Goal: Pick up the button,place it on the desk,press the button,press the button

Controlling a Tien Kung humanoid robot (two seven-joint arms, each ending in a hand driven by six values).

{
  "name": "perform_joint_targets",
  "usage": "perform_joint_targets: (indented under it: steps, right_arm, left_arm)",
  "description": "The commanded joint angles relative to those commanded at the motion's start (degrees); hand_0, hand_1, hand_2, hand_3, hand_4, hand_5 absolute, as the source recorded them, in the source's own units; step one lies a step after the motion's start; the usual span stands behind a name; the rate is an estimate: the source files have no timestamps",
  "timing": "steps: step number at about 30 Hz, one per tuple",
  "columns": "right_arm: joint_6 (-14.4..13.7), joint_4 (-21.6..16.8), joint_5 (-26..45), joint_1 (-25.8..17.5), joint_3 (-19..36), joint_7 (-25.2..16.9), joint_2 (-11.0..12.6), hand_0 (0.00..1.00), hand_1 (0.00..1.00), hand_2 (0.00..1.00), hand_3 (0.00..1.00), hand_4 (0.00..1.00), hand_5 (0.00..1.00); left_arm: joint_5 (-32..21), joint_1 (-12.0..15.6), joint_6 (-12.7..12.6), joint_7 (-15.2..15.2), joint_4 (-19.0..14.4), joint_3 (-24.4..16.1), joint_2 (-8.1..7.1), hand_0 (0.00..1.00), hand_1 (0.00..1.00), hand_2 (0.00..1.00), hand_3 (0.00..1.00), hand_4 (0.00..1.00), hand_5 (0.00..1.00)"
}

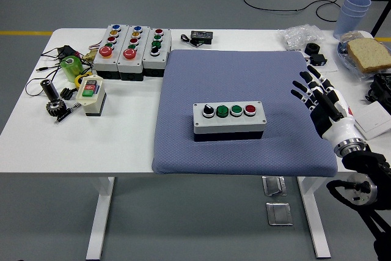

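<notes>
**A:** Where does the button box sit?

**B:** It rests flat near the middle of the blue mat, which lies on the white table. Its long axis runs left to right across the view, with 4 controls in a row on top: a black knob at the left end, then 2 green buttons, then the red button at the right end.

**A:** And the robot's right hand?

**B:** It hovers over the mat's right edge, fingers spread wide and holding nothing. The box lies to its left, well apart from it, so the red end is the nearest part.

**A:** Which arm would reach it?

**B:** Only the right one shows; the left arm is out of view. Judging by the layout, the box already seems placed, and any further press would call for a leftward reach along the box's long axis, meeting the red button first.
</notes>
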State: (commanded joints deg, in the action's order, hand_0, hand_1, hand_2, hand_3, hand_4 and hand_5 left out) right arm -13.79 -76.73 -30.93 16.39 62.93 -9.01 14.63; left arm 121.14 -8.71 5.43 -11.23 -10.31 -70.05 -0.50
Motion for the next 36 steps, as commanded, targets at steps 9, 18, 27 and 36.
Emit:
perform_joint_targets:
  steps: [9,18,27,36]
  right_arm:
    - [0.0,1.5,1.67,-1.58,1.11,-0.81,-0.47,0.786,0.734,0.765,0.728,0.798,0.363]
    - [0.29,2.1,2.34,-2.73,2.34,-0.81,-0.51,0.781,0.732,0.759,0.715,0.793,0.368]
    - [0.33,2.28,2.84,-2.72,3.06,-0.56,-0.41,0.797,0.73,0.754,0.723,0.772,0.37]
    - [0.24,2.42,3.21,-2.43,3.65,-0.63,-0.45,0.802,0.729,0.757,0.735,0.761,0.364]
  left_arm:
    - [0.31,0.53,0.07,-0.04,0.0,0.14,0.06,0.651,0.635,0.634,0.554,0.327,0.861]
    - [0.43,0.68,0.18,0.19,0.0,0.39,0.04,0.651,0.635,0.633,0.554,0.328,0.86]
    - [-0.16,0.31,0.02,0.11,0.0,0.36,0.03,0.651,0.634,0.633,0.554,0.326,0.859]
    - [-0.46,-0.08,-0.05,-0.02,0.0,0.39,-0.01,0.651,0.634,0.633,0.554,0.326,0.858]
